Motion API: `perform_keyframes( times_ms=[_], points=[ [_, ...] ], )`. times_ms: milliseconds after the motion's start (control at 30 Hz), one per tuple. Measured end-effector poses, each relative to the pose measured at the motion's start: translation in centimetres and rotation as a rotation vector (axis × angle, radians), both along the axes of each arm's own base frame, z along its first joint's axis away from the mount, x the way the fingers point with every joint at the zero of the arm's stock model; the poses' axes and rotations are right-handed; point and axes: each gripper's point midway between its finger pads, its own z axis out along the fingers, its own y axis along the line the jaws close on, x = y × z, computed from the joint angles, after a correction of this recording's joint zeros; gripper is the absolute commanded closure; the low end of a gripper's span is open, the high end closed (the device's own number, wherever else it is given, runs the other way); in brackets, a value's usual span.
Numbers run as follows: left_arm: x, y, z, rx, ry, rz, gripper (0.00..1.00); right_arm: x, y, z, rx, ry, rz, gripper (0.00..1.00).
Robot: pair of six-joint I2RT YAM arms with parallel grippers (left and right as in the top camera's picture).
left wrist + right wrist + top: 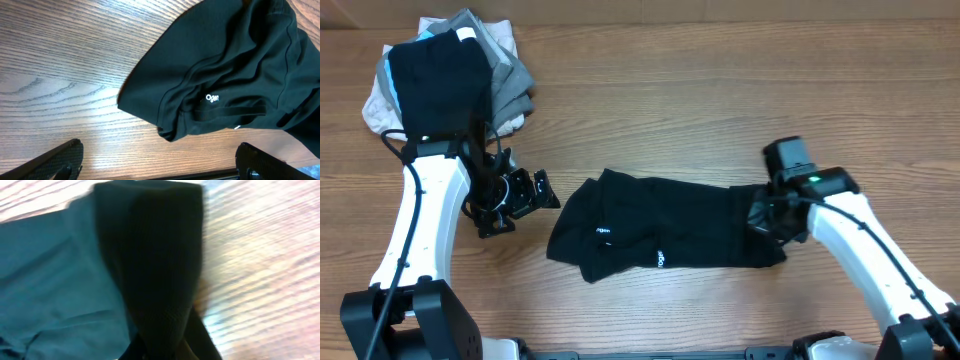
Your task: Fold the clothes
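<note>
You have the black soft fabric shirt (665, 232) lying crumpled near the middle of the wooden table (720, 90), stretched left to right, with small white lettering (212, 98) showing on a fold near its left end. Your left gripper (548, 190) is held well above the bare wood just beside the shirt's left edge, apart from it, and its fingers (57, 159) stand wide apart with nothing between them. In the left wrist view, the rumpled left end of the shirt fills the space ahead of those fingers. Your right gripper (767, 216) is at the shirt's right end with its fingers closed on a bunch of the black fabric. The right wrist view is blurred, but it shows a dark ridge of cloth rising out of the grip with the rest spreading off to one side. A stacked pile of black, grey, beige and light-blue garments (450, 75) rests at the far left corner, well apart from the shirt.
</note>
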Motion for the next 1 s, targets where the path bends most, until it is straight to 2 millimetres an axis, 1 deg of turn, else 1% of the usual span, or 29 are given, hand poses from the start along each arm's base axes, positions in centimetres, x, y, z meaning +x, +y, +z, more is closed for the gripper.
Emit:
perform_keyframes(
  times_ms=[300, 400, 533, 667, 733, 767, 800, 833, 867, 900, 1000],
  points=[
    [0.0, 0.0, 0.0, 0.0, 0.0, 0.0, 0.0, 0.0, 4.3, 0.2, 0.004, -0.061, 0.065, 0.94],
    [0.0, 0.0, 0.0, 0.0, 0.0, 0.0, 0.0, 0.3, 6.5, 0.4, 0.039, -0.102, 0.094, 0.91],
    [0.0, 0.0, 0.0, 0.0, 0.0, 0.0, 0.0, 0.2, 8.2, -0.2, 0.064, -0.098, 0.103, 0.89],
    [0.0, 0.0, 0.0, 0.0, -0.001, -0.004, 0.0, -0.4, 9.5, -1.5, 0.069, -0.059, 0.107, 0.79],
    [0.0, 0.0, 0.0, 0.0, -0.003, -0.011, 0.0, -0.7, 10.2, -1.8, 0.081, -0.047, 0.112, 0.71],
    [0.0, 0.0, 0.0, 0.0, -0.004, -0.014, 0.0, -0.8, 10.5, -1.9, 0.09, -0.045, 0.112, 0.67],
    [0.0, 0.0, 0.0, 0.0, -0.005, -0.015, 0.0, -0.8, 10.9, -1.8, 0.103, -0.046, 0.114, 0.59],
    [0.0, 0.0, 0.0, 0.0, -0.006, -0.017, 0.0, -0.9, 11.2, -1.8, 0.115, -0.045, 0.118, 0.48],
    [0.0, 0.0, 0.0, -0.001, -0.006, -0.017, 0.0, -0.8, 11.7, -1.7, 0.132, -0.05, 0.12, 0.41],
    [0.0, 0.0, 0.0, 0.0, -0.006, -0.017, 0.0, -0.8, 12.1, -1.6, 0.15, -0.051, 0.127, 0.39],
    [0.0, 0.0, 0.0, 0.0, -0.006, -0.018, 0.0, -0.5, 13.0, -1.4, 0.194, -0.064, 0.133, 0.39]
  ],
)
